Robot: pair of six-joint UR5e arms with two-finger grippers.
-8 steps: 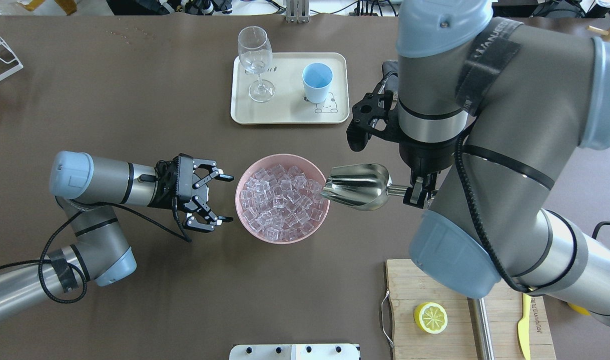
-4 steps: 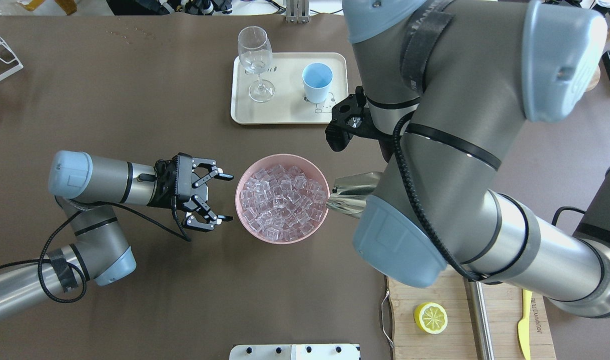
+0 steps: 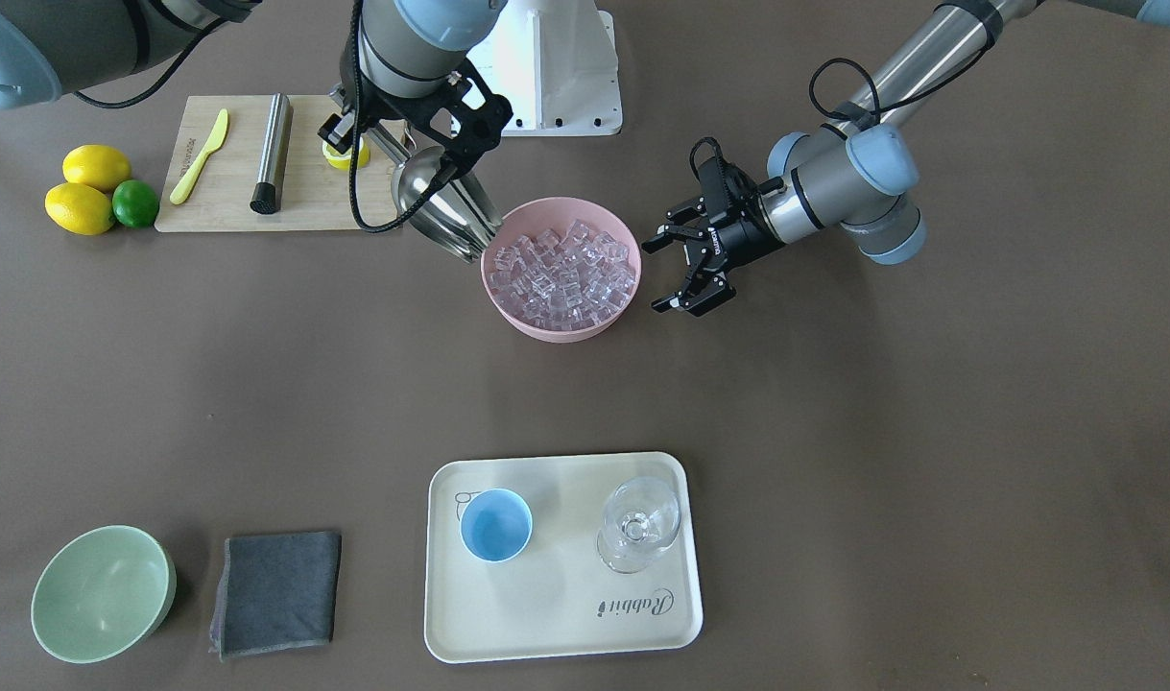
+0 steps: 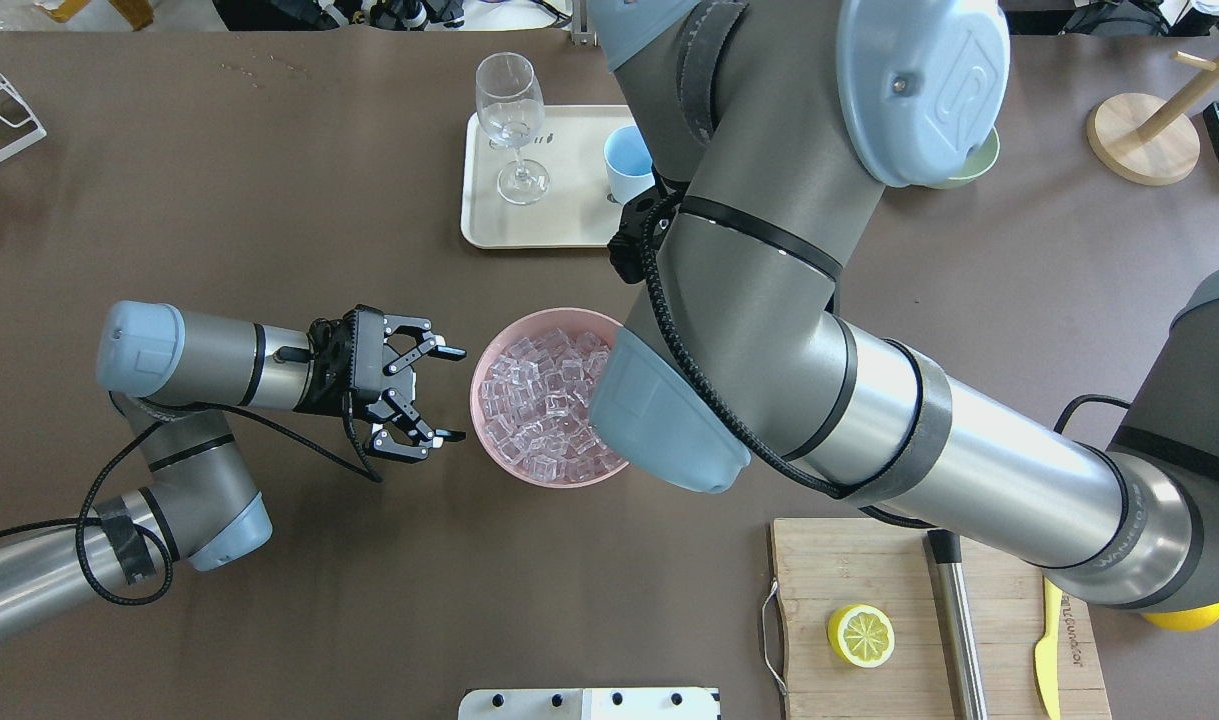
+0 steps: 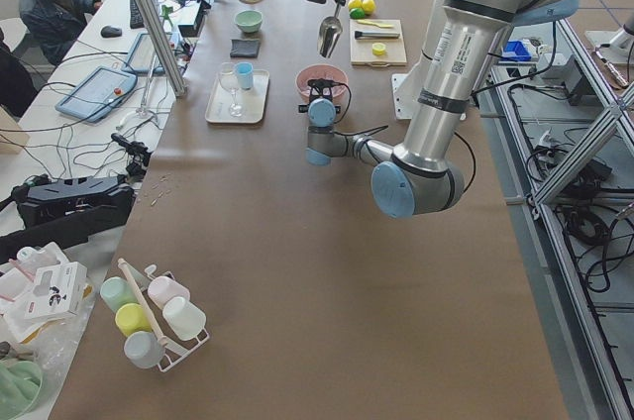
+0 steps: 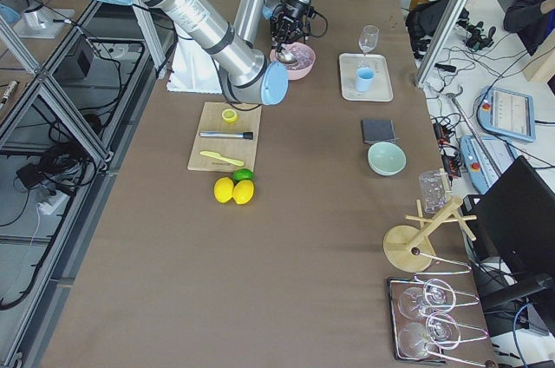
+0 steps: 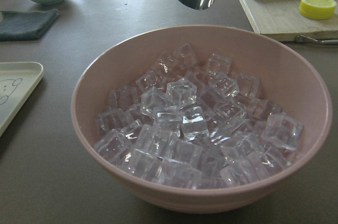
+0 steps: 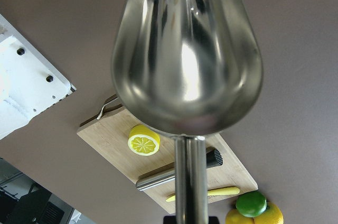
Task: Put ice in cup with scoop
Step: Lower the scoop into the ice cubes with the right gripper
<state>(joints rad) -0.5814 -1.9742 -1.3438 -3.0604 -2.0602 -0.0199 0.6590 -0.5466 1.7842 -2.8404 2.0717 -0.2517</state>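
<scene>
Brown table (image 3: 834, 432) — pink bowl (image 3: 561, 331), tray (image 3: 565, 614), board (image 3: 220, 206)

Pink bowl (image 3: 561, 330): clear glassy ice (image 3: 565, 274) inside. Shiny silver scoop (image 3: 447, 213) beside bowl's rim. Cream tray (image 3: 508, 619) near bowl, grey "Rabbit" lettering, carries light-blue cup (image 3: 495, 524). Farther from bowl: pale green bowl (image 3: 102, 595), dark grey cloth (image 3: 277, 592), yellow lemons (image 3: 81, 209), green lime (image 3: 134, 202).

Two bowls (image 3: 558, 333), two whole lemons (image 3: 96, 166), one lime (image 3: 135, 203), one cup (image 3: 496, 525) on the tray, one scoop (image 3: 445, 216).
</scene>
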